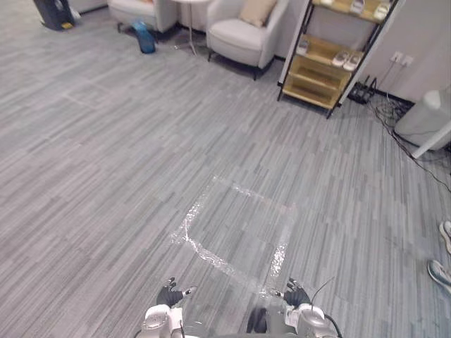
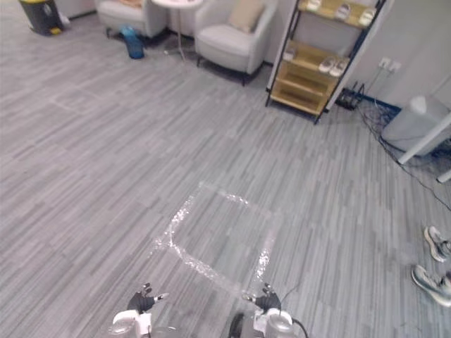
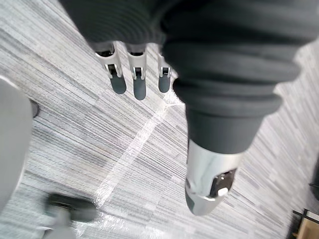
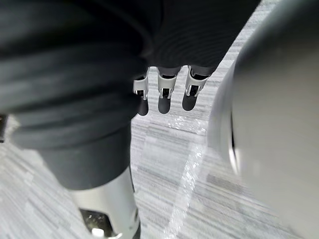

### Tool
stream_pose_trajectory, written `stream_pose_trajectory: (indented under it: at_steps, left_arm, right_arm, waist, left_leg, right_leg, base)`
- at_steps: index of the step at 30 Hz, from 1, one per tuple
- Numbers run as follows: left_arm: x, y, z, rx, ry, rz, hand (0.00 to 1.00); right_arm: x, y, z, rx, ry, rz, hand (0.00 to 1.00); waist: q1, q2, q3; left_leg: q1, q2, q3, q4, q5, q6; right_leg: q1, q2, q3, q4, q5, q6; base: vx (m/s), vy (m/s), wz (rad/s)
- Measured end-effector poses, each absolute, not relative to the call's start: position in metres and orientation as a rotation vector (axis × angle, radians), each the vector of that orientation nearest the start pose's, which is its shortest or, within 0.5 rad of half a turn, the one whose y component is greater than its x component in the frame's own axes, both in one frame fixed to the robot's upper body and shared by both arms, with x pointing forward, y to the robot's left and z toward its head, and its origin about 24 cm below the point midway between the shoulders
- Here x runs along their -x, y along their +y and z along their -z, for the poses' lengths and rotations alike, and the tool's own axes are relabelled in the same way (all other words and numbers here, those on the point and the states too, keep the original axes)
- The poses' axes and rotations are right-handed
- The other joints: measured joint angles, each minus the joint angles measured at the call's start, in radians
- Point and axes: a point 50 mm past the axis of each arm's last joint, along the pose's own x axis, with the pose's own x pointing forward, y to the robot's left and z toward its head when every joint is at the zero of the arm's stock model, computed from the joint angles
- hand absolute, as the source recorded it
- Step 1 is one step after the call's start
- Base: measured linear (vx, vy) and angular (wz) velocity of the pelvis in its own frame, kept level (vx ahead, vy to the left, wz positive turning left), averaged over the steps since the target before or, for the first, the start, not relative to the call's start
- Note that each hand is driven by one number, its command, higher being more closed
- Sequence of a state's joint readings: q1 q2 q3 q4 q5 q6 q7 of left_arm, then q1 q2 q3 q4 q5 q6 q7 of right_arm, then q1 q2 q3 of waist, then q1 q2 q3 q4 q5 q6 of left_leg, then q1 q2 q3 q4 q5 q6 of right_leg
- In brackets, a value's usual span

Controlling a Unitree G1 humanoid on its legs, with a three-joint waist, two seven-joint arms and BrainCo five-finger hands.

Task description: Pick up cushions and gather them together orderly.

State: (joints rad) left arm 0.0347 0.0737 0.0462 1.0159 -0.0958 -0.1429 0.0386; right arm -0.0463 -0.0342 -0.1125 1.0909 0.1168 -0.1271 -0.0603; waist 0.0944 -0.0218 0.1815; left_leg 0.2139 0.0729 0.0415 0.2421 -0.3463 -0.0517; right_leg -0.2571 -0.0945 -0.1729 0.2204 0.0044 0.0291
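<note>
Both hands hang low and close to the robot, and both are loose with nothing in them. The left hand [image 1: 171, 294] is on one side and the right hand [image 1: 294, 293] is on the other. Seen from the wrists, the left fingers [image 3: 140, 85] and the right fingers [image 4: 164, 97] point out straight over the grey floor [image 1: 106, 176].

Just past the hands is a square of shiny tape [image 1: 236, 236] stuck on the floor. It may be the spot for gathering, but that is only a guess.

Off to the right side, a person's shoes [image 1: 442, 262] show at the edge.

Far away, at the other end of the room, stands a pale armchair [image 1: 236, 35]. One tan cushion [image 1: 256, 10] sits on it, leaning up against the chair back. That is the thing to fetch. It lies straight ahead and a little to the right, well apart from both hands. The right hand looks a bit nearer to it, but not by much. Neither hand can reach it from here, so the robot most likely has to walk across the floor first.

Beside that chair are a small round table [image 1: 192, 24], a blue bottle [image 1: 145, 38] on the floor and a second armchair [image 1: 137, 8]. A wooden shelf [image 1: 310, 90] with shoes on it stands to the right of the cushion's chair.
</note>
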Motion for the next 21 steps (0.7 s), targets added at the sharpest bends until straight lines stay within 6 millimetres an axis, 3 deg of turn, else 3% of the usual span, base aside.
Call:
stream_pose_trajectory:
  at_steps: [1, 3, 4, 5, 7, 10, 11, 12, 13, 14, 15, 17, 19, 21]
  left_arm:
    - [-0.126, 0.185, 0.150, 0.027, 0.921, -0.180, 0.00]
    - [-0.124, 0.181, 0.151, 0.052, 0.925, -0.195, 0.00]
    - [-0.124, 0.179, 0.151, 0.090, 0.917, -0.224, 0.00]
    - [-0.127, 0.176, 0.149, 0.117, 0.901, -0.240, 0.00]
    - [-0.131, 0.176, 0.148, 0.104, 0.888, -0.225, 0.00]
    - [-0.139, 0.180, 0.143, 0.071, 0.852, -0.200, 0.00]
    - [-0.141, 0.180, 0.142, 0.065, 0.844, -0.194, 0.00]
    - [-0.141, 0.178, 0.142, 0.069, 0.846, -0.192, 0.00]
    - [-0.140, 0.178, 0.142, 0.070, 0.848, -0.191, 0.00]
    - [-0.141, 0.177, 0.142, 0.076, 0.845, -0.194, 0.00]
    - [-0.143, 0.177, 0.142, 0.080, 0.841, -0.192, 0.00]
    - [-0.147, 0.182, 0.140, 0.067, 0.830, -0.195, 0.00]
    - [-0.146, 0.183, 0.140, 0.071, 0.831, -0.202, 0.00]
    - [-0.142, 0.183, 0.142, 0.088, 0.849, -0.213, 0.00]
  right_arm:
    - [-0.143, -0.185, 0.148, -0.080, 0.920, 0.241, 0.00]
    - [-0.142, -0.186, 0.149, -0.080, 0.925, 0.244, 0.00]
    - [-0.144, -0.192, 0.147, -0.064, 0.913, 0.250, 0.00]
    - [-0.142, -0.189, 0.147, -0.065, 0.916, 0.241, 0.00]
    - [-0.143, -0.185, 0.148, -0.076, 0.920, 0.240, 0.00]
    - [-0.145, -0.182, 0.148, -0.093, 0.918, 0.252, 0.00]
    - [-0.148, -0.184, 0.146, -0.090, 0.907, 0.258, 0.00]
    - [-0.151, -0.187, 0.145, -0.084, 0.899, 0.263, 0.00]
    - [-0.151, -0.188, 0.145, -0.081, 0.898, 0.266, 0.00]
    - [-0.147, -0.190, 0.146, -0.078, 0.913, 0.275, 0.00]
    - [-0.145, -0.186, 0.148, -0.088, 0.920, 0.270, 0.00]
    - [-0.141, -0.179, 0.150, -0.099, 0.933, 0.260, 0.00]
    - [-0.140, -0.178, 0.150, -0.101, 0.934, 0.257, 0.00]
    - [-0.136, -0.172, 0.152, -0.133, 0.945, 0.267, 0.00]
  waist:
    - [-0.013, 0.012, -0.013]
    - [-0.014, 0.043, -0.037]
    - [-0.009, 0.073, -0.030]
    - [0.004, 0.090, -0.018]
    - [0.019, 0.091, -0.007]
    - [0.023, 0.061, 0.011]
    - [0.024, 0.059, 0.010]
    - [0.028, 0.064, 0.010]
    - [0.030, 0.070, 0.010]
    - [0.054, 0.068, 0.010]
    - [0.065, 0.056, 0.004]
    - [0.065, 0.023, 0.007]
    - [0.075, 0.021, 0.004]
    - [0.078, 0.022, 0.002]
  left_leg:
    - [0.002, 0.025, -0.052, 0.048, -0.013, -0.020]
    - [-0.120, 0.058, -0.129, 0.289, 0.006, -0.009]
    - [-0.214, 0.080, -0.151, 0.485, 0.067, 0.004]
    - [-0.320, 0.112, -0.153, 0.712, 0.189, 0.017]
    - [-0.399, 0.112, -0.138, 0.841, 0.128, -0.002]
    - [-0.479, 0.043, -0.072, 0.655, 0.039, -0.013]
    - [-0.494, -0.004, -0.063, 0.443, 0.046, -0.014]
    - [-0.497, -0.034, -0.071, 0.252, 0.091, -0.010]
    - [-0.496, -0.047, -0.081, 0.161, 0.126, -0.009]
    - [-0.472, -0.066, -0.102, 0.073, 0.278, 0.001]
    - [-0.455, -0.085, -0.097, 0.056, 0.317, 0.035]
    - [-0.453, -0.101, -0.073, 0.088, 0.277, 0.056]
    - [-0.437, -0.100, -0.054, 0.116, 0.225, 0.068]
    - [-0.340, -0.095, -0.030, 0.098, 0.162, 0.094]
  right_leg:
    - [-0.001, 0.021, -0.007, 0.068, 0.020, -0.015]
    - [0.013, 0.052, -0.054, 0.080, -0.032, -0.035]
    - [0.048, 0.082, -0.066, 0.066, -0.054, -0.054]
    - [0.109, 0.118, -0.067, 0.027, -0.072, -0.077]
    - [0.209, 0.143, -0.056, -0.019, -0.094, -0.105]
    - [0.348, 0.132, -0.031, -0.112, -0.096, -0.104]
    - [0.380, 0.124, -0.018, -0.153, -0.103, -0.092]
    - [0.401, 0.123, -0.005, -0.180, -0.111, -0.081]
    - [0.412, 0.125, 0.001, -0.192, -0.115, -0.076]
    - [0.434, 0.126, 0.032, -0.209, -0.126, -0.060]
    - [0.450, 0.111, 0.048, -0.207, -0.147, -0.042]
    - [0.446, 0.081, 0.049, -0.176, -0.172, -0.016]
    - [0.432, 0.072, 0.061, -0.096, -0.190, 0.011]
    - [0.327, 0.042, 0.075, 0.240, -0.214, 0.058]
  base:
    - [0.50, -0.360, 0.81]
    - [0.48, -0.361, 0.52]
    - [0.48, -0.318, 0.06]
    - [0.57, -0.309, -0.16]
    - [0.48, -0.199, -0.26]
    - [0.43, -0.162, -0.32]
    - [0.38, -0.017, -0.41]
    - [0.37, 0.019, -0.39]
    - [0.37, 0.084, -0.50]
    - [0.36, 0.107, -0.44]
    - [0.38, 0.097, -0.31]
    - [0.42, 0.047, -0.06]
    - [0.36, 0.076, -0.28]
    - [0.33, 0.118, -0.47]
